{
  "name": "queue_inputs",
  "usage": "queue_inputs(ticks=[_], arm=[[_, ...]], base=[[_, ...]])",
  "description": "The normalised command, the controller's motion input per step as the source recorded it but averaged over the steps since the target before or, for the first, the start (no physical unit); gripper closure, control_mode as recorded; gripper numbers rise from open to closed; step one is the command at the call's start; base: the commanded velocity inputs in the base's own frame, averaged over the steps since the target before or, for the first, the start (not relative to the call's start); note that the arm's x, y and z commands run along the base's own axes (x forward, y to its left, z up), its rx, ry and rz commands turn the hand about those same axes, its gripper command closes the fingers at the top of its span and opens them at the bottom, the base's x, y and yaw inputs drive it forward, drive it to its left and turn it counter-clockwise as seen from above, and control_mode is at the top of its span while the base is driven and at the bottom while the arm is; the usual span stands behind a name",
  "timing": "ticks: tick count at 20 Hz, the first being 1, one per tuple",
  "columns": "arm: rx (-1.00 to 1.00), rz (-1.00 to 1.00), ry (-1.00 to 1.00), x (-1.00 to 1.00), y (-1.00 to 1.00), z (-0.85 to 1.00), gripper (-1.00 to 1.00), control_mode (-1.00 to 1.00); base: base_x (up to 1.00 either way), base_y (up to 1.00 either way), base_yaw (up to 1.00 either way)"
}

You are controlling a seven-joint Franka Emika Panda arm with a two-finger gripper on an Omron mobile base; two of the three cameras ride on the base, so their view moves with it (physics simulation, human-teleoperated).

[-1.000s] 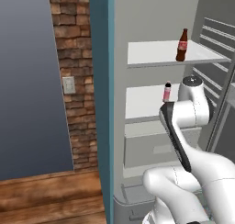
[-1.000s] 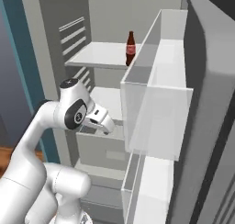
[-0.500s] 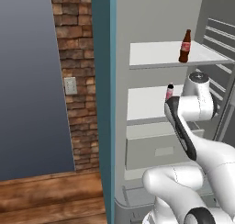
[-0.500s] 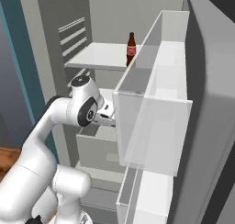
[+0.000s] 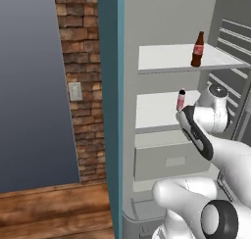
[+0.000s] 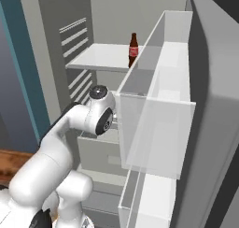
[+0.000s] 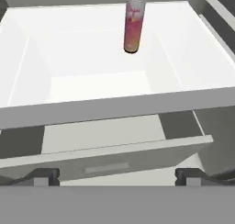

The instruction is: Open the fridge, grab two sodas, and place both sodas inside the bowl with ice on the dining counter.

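The fridge (image 5: pixel 162 27) stands open, its door (image 6: pixel 214 105) swung to the right. A dark brown cola bottle (image 5: pixel 197 49) with a red label stands upright on the upper white shelf, seen also as the cola bottle (image 6: pixel 133 50) in the right base view. A shorter pink-red bottle (image 7: pixel 134 23) with a dark cap stands upright on the middle shelf (image 7: pixel 92 85); it is the pink-red bottle (image 5: pixel 180 100) just left of my wrist. My gripper (image 7: pixel 117 177) is open and holds nothing, in front of that shelf's front edge and well short of the bottle.
Clear door bins (image 6: pixel 158 124) hang close to the right of my arm. A closed white drawer (image 5: pixel 169 159) sits under the middle shelf. A brick wall (image 5: pixel 81 86) with a switch plate and a wooden floor (image 5: pixel 54 208) lie left of the fridge's teal edge.
My hand has moved a little further in toward the middle shelf, and the arm has bent more. The jaws stay open. Neither bottle has moved.
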Motion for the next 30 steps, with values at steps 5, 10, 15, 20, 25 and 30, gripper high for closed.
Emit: queue_inputs(ticks=[5, 10, 15, 20, 25, 30], arm=[[0.01, 0.14, -0.34, 0.21, -0.29, -0.13, -1.00, -1.00], [0.04, 0.06, -0.29, 0.20, -0.08, 0.02, -1.00, -1.00], [0.02, 0.00, -0.07, 0.09, -0.04, 0.00, -1.00, -1.00], [0.07, 0.00, -0.11, 0.28, 0.00, 0.07, -1.00, -1.00], [0.02, 0.00, -0.11, 0.43, 0.00, 0.27, -1.00, -1.00], [-0.04, 0.00, 0.05, 0.42, -0.15, -0.01, -1.00, -1.00]], base=[[0.00, 0.00, 0.00], [0.00, 0.00, 0.00], [0.00, 0.00, 0.00], [0.00, 0.00, 0.00], [0.00, 0.00, 0.00], [0.00, 0.00, 0.00]])
